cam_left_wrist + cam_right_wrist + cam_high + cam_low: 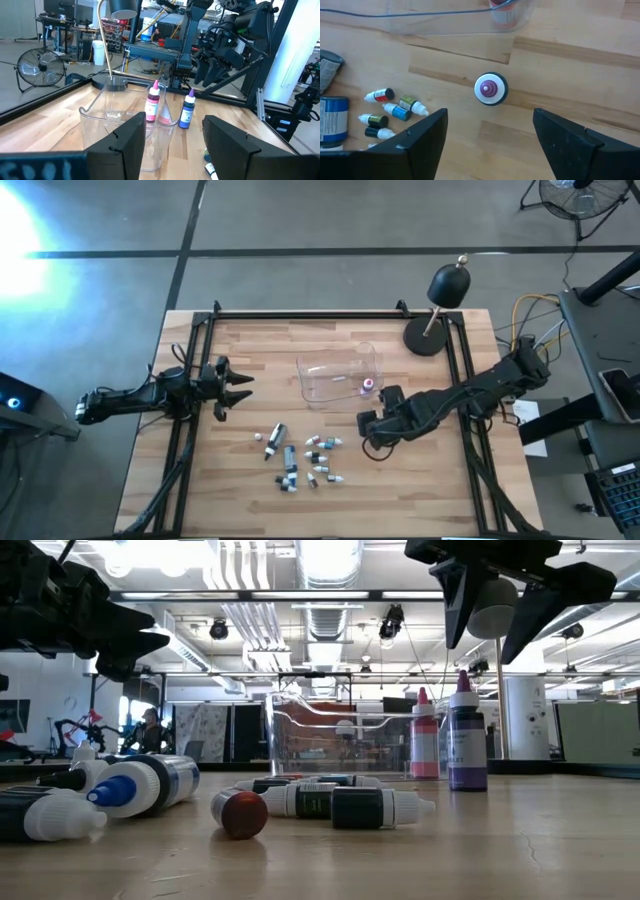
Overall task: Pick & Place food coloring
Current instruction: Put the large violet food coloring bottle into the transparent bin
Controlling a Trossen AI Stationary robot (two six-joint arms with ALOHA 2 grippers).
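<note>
One purple bottle (490, 89) stood upright on the worktop (200, 480) beside the tub (338, 374), directly under the open right gripper (490, 132), which I judged should descend squarely and close gently, while the left gripper (232, 385) waited open, well apart.

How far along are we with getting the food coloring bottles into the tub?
Done: one pink bottle stands inside the clear tub. In hand: nothing; the right claw hangs open above an upright purple bottle just outside the tub. The left claw waits open at the table's left. Left: the purple one and the pile of bottles lying on the table.
</note>
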